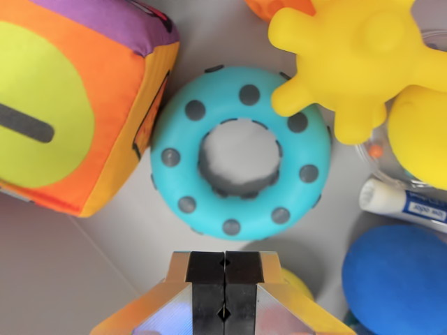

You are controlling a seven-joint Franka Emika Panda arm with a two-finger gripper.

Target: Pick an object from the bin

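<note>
Your gripper (224,289) is closed on nothing, just below the teal ring (241,152)

Around the ring you see an orange fabric cube (70,98) left, yellow spiky toy (356,59) upper right, blue ball (398,279) lower right; the white tube (401,204) label reads "low odor"

The grey bin floor (105,230) carries a teal dotted ring (241,150) in the middle. A soft orange cube (70,105) lies left of it. A yellow spiky toy (356,59), blue ball (398,279) and white tube (401,202) lie right.

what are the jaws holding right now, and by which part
Nothing. The gripper has its jaws pressed together with nothing between them, just below the teal ring, which lies untouched in the bin.
</note>
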